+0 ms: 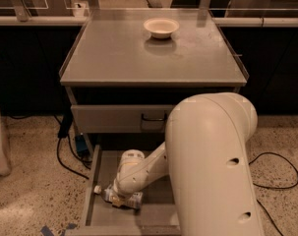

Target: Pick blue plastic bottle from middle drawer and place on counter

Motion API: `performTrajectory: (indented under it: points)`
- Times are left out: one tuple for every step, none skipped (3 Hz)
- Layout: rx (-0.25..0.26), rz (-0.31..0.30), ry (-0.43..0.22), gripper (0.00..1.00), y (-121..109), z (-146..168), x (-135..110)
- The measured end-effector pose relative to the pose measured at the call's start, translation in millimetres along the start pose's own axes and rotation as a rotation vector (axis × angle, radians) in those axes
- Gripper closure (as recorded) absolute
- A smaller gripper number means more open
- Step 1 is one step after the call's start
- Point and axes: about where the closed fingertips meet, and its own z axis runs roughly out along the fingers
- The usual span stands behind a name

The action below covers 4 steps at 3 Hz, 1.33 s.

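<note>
While tool (122, 200) covers blue-labelled plastic bottle (108, 194) in shallow grey drawer (93, 181): grasp step, clamped or not cannot tell; next, lift onto grey worktop (114, 58).

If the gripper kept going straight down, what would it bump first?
Probably the blue plastic bottle lying in the middle drawer. The gripper points down right over it, maybe touching it, though depth is unclear.
</note>
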Motion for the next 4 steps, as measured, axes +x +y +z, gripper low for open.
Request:
performTrajectory:
  points:
    - [0.012,-0.014,0.007,1.0,4,-21,-4]
    - [0.039,-0.028,0.022,1.0,13,-62,-4]
    - [0.105,-0.054,0.024,1.0,19,-129,-9]
    - [0.166,-0.07,0.031,1.0,21,-176,-13]
